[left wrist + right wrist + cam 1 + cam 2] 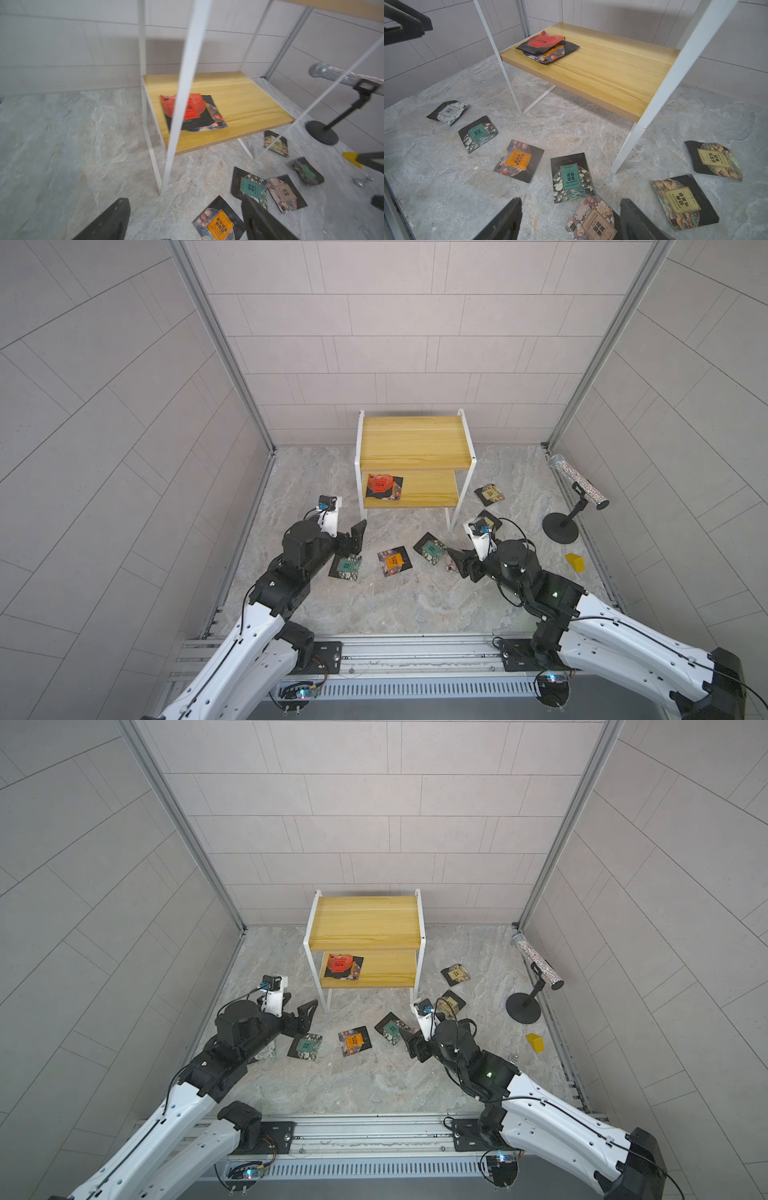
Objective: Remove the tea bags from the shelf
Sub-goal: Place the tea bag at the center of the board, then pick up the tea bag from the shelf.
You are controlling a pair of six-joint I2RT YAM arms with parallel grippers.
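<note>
My left pincer (185, 201) stands wide open and empty, aimed at the near corner of the shelf. My right pincer (571, 200) is open and empty too, low over the stone floor (415, 605).

Ahead of both rises the one small two-tier shelf (415, 439), yellow wooden boards in a thin white metal frame, its top board bare. Well off to the right pincer's outer side stands one black stand with a glittery tube (577, 483), clear of my work.

The flat, square, black-edged tea bags (572, 178) are what I am after. A pile (548, 46) of them lies on the lower board, at the corner nearest the left pincer, just past a white post (182, 83), so I judge that arm is lined up to reach in. I count at least three overlapping, red on top, but cannot tell the exact number. Seven others lie flat on the floor around the right pincer, one floral sachet (593, 222) directly beneath it.

One small yellow block (575, 563) sits well to the right pincer's outer side.
</note>
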